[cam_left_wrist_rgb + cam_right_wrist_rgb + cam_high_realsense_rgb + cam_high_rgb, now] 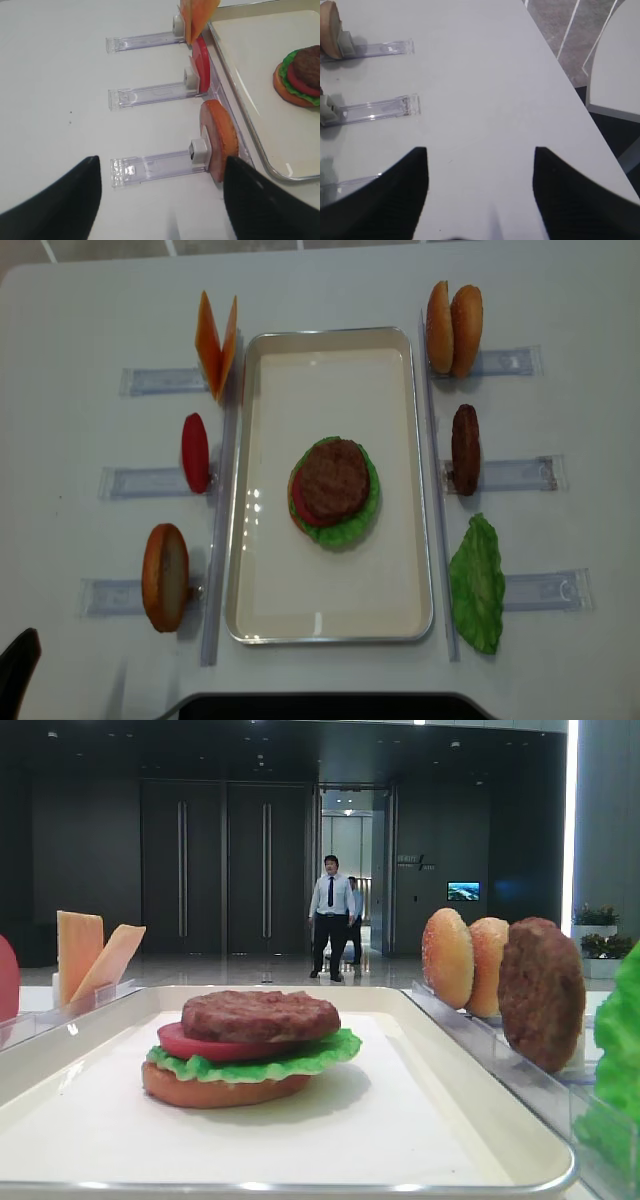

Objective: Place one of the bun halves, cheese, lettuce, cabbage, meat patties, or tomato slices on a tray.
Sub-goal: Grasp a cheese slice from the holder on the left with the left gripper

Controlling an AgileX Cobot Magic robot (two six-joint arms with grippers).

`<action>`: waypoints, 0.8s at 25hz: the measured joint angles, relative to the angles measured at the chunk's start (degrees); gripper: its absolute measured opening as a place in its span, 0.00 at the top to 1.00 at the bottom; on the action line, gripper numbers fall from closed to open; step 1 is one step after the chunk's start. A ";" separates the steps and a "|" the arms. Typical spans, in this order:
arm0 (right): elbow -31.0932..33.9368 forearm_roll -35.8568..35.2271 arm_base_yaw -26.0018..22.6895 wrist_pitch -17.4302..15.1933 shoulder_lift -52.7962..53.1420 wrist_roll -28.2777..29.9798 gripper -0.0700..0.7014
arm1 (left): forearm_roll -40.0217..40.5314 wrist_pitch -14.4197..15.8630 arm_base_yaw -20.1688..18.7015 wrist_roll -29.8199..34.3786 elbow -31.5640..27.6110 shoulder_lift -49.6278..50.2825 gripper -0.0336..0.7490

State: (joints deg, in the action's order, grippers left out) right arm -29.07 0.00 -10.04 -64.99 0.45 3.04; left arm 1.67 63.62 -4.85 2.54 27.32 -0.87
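On the cream tray point(330, 380) sits a stack point(334, 490) of bun half, lettuce, tomato slice and meat patty point(260, 1015). Left of the tray, racks hold two cheese slices point(215, 345), a tomato slice point(195, 452) and a bun half point(165, 577). On its right stand two bun halves point(453, 328), a meat patty point(465, 448) and lettuce point(478, 583). My left gripper point(162, 160) is open and empty, low over the table before the near-left bun half point(220, 140). My right gripper point(480, 150) is open and empty over bare table.
Clear acrylic racks point(155, 167) stick out sideways from both long sides of the tray. The table's right edge point(570, 80) runs close to the right gripper, with floor beyond. One left finger point(18, 665) shows at the near-left corner. Two people point(333, 915) stand far behind.
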 joint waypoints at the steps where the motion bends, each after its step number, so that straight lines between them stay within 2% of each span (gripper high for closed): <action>1: 0.00 0.00 0.00 0.00 0.00 0.00 0.35 | 0.00 0.00 0.00 0.00 0.00 0.00 0.22; 20: 0.00 0.00 0.00 0.00 0.00 0.00 0.35 | 0.00 0.00 0.00 0.00 0.00 0.00 0.22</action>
State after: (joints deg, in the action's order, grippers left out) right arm -29.07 0.00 -10.04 -64.99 0.45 3.04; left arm 1.67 63.62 -4.85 2.54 27.32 -0.87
